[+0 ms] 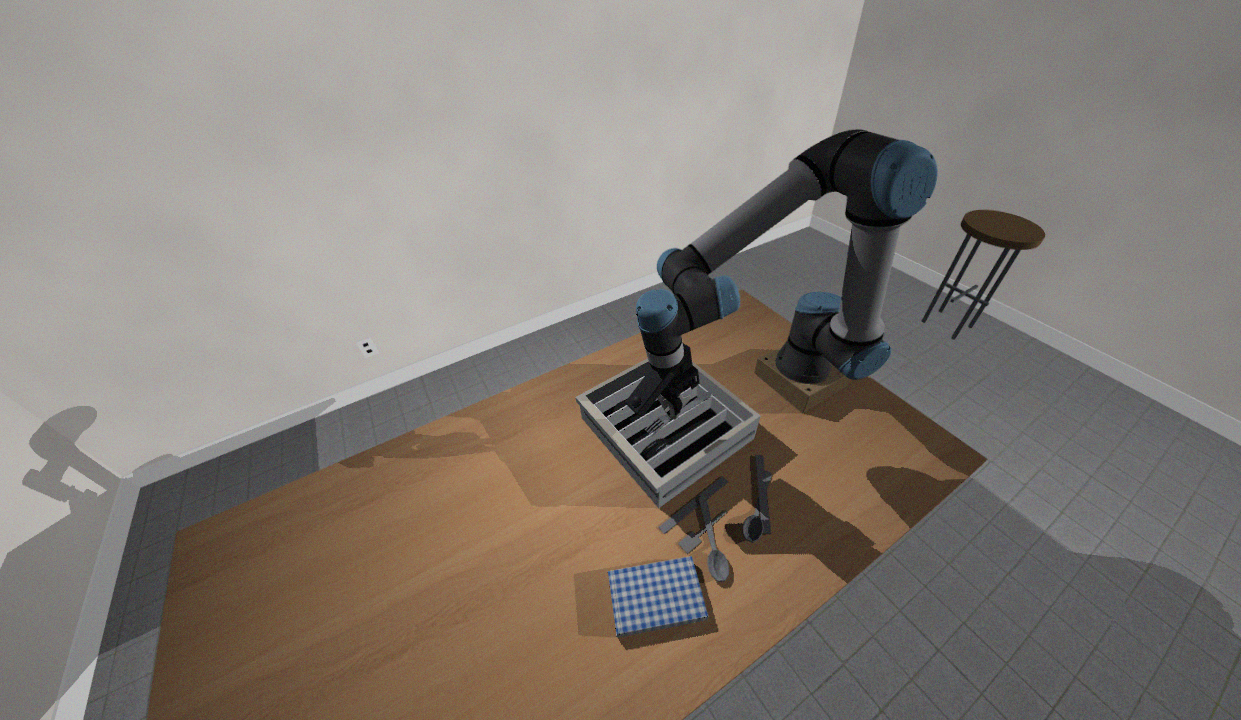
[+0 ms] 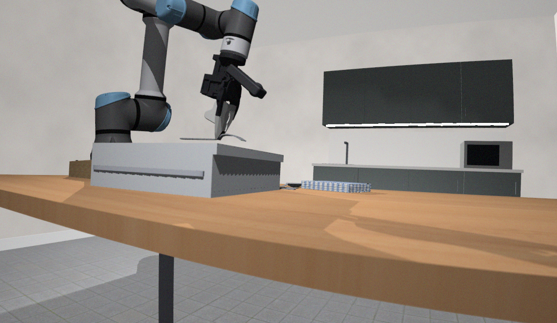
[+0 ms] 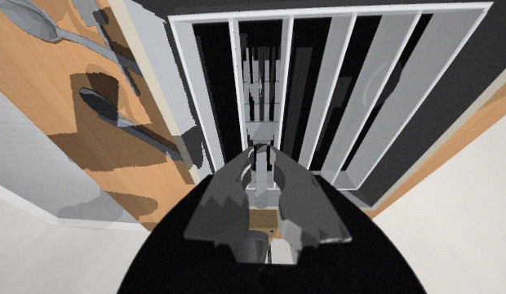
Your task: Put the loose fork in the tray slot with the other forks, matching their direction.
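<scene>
My gripper (image 3: 261, 146) is shut on the loose fork (image 3: 260, 122), holding it by its handle. In the exterior view the fork (image 2: 213, 139) hangs level, just above the rim of the grey cutlery tray (image 2: 183, 168). In the wrist view the fork lies along the second slot from the left, its tines pointing away over the forks (image 3: 259, 69) that lie in that slot. In the top view the gripper (image 1: 667, 407) is over the middle of the tray (image 1: 667, 431).
Two spoons (image 1: 715, 546) (image 1: 756, 510) and a dark knife (image 1: 693, 504) lie on the table in front of the tray. A blue checked cloth (image 1: 655, 594) lies nearer the table edge. The robot base (image 1: 821, 353) stands behind the tray. A stool (image 1: 986, 268) stands on the floor.
</scene>
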Motion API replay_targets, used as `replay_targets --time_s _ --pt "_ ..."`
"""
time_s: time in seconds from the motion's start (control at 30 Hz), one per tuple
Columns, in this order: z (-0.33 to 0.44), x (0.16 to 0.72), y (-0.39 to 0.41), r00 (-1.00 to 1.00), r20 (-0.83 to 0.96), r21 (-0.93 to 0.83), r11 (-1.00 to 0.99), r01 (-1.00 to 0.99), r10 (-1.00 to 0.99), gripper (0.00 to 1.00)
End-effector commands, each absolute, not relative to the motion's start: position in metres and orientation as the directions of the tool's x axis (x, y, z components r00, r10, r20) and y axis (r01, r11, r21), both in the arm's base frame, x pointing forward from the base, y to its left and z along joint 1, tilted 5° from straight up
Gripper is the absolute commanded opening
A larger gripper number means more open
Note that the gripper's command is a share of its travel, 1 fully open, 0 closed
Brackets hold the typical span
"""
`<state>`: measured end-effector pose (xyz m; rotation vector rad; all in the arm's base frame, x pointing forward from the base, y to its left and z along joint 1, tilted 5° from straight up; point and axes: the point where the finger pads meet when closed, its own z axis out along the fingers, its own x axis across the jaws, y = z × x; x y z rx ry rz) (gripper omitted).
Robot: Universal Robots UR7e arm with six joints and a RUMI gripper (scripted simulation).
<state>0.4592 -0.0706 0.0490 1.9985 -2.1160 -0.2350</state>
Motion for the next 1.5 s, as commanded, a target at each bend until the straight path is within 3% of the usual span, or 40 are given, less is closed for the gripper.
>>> replay_targets --time_s 0.0,1.47 --pt "0.029 0.459 -0.072 -0.05 0.051 0.264 0.062 -0.963 -0.997 0.01" --pt "-0.044 0.454 -0.075 -0.05 0.051 0.264 0.062 -0.963 -0.997 0.01"
